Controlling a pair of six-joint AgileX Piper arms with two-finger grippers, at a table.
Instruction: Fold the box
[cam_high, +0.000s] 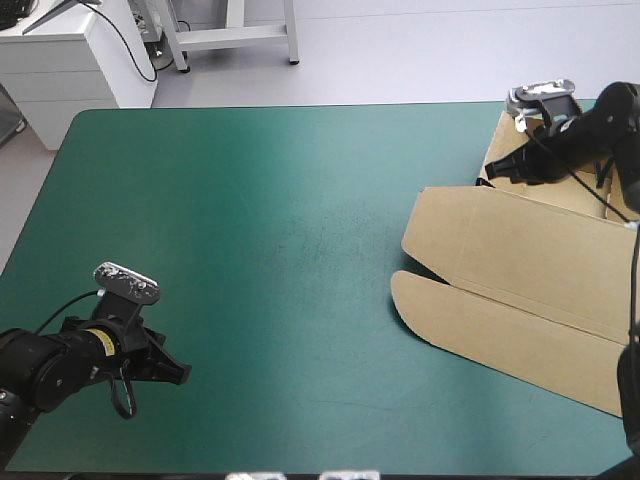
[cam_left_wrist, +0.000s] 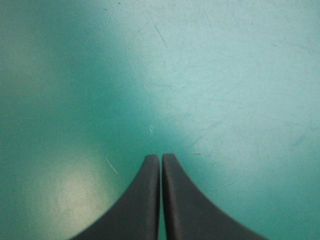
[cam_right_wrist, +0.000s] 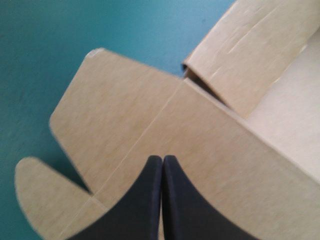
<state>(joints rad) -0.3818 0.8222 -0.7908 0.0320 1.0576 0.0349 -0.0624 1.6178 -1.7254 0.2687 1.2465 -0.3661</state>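
Black fingers (cam_right_wrist: 142, 200) of the right gripper (cam_right_wrist: 162, 158) are pressed together in one pointed arch, with no board visible between them. They hang over the brown box (cam_right_wrist: 150, 115), tips above a crease of its flat lid panel (cam_high: 520, 250). Just ahead of the tips, to one side, a wall (cam_right_wrist: 240, 60) stands raised off the sheet. Ahead on the other side, a rounded flap (cam_right_wrist: 45, 195) lies flat on the teal-green cover (cam_right_wrist: 75, 40). From this pose, the clenched fingers probably serve as a blunt pusher at the box's far corner, where a wall already stands, rather than as a clamp. The box lies under and ahead of this gripper, toward the table's right edge, and is only partly folded. The left gripper (cam_left_wrist: 160, 156) is likewise clenched on nothing. It hovers over bare cover, well apart from the box, probably parked to leave the sheet free until a second hold is needed.
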